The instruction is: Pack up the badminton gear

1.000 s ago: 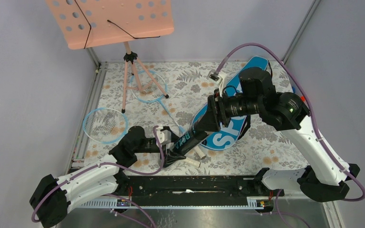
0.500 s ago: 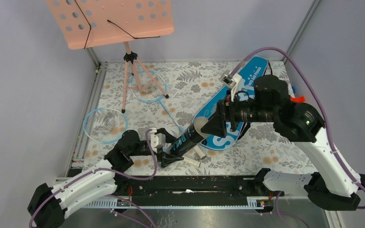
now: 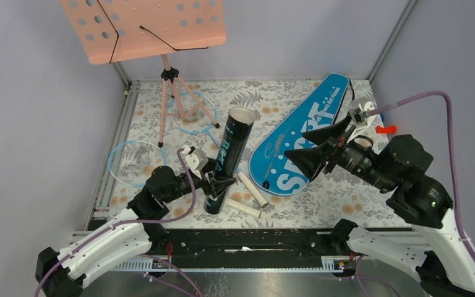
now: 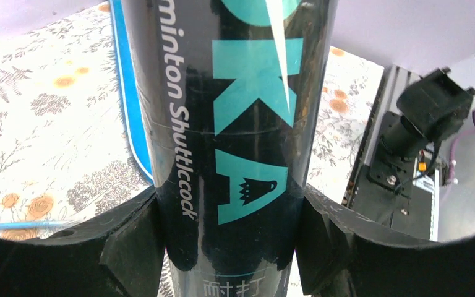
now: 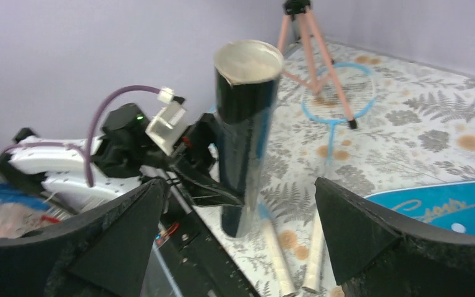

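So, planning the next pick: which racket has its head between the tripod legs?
The farther racket, its head among the tripod legs; the nearer racket lies leftward.

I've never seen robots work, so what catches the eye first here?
A tall black shuttlecock tube is held roughly upright mid-table, clamped near its middle by the left arm's jaws. Right of it lies a bright blue SPORT racket bag, with the right arm's jaws wide open near it. A pink music stand rises at back left.

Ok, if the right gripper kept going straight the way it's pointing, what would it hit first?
Most likely the black tube held by the left gripper. It shows straight ahead of the right gripper, between its open fingers, though depth is unclear.
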`<state>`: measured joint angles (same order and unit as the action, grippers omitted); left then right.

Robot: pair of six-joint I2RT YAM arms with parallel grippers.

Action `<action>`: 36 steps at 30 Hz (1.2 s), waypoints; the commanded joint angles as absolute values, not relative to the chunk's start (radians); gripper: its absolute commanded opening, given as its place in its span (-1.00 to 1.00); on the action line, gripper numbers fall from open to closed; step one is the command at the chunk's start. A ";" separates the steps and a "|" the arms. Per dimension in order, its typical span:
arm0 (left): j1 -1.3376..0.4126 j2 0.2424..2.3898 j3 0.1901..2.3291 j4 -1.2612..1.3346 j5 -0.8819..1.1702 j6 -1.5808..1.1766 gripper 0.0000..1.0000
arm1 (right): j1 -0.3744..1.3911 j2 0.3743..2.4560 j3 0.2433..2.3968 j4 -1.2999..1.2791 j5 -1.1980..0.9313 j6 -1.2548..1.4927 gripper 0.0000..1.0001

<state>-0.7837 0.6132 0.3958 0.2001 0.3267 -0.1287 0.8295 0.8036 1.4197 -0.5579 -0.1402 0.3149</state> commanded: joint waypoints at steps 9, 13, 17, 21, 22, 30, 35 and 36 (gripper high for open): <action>-0.784 0.677 0.446 0.444 0.398 -0.383 -0.49 | 0.834 0.832 0.830 0.286 -0.351 0.278 0.99; -0.784 0.689 0.433 0.543 0.495 -0.456 -0.47 | 0.834 0.954 0.787 0.499 -0.502 0.324 0.99; -0.783 0.717 0.431 0.591 0.537 -0.491 -0.46 | 0.836 1.052 0.777 0.636 -0.600 0.394 0.98; -0.784 0.781 0.453 0.613 0.573 -0.497 -0.47 | 0.839 1.116 0.771 0.741 -0.675 0.453 0.97; -0.784 0.796 0.457 0.630 0.588 -0.504 -0.47 | 0.840 1.126 0.776 0.747 -0.689 0.450 0.97; -0.785 0.853 0.476 0.684 0.620 -0.511 -0.16 | 0.842 1.117 0.843 0.479 -0.522 0.394 0.16; -0.785 0.819 0.478 0.601 0.523 -0.473 0.98 | 0.837 1.028 0.905 0.150 -0.153 0.340 0.00; -0.785 0.805 0.481 0.567 0.492 -0.452 0.98 | 0.829 1.018 0.936 0.038 -0.086 0.330 -0.02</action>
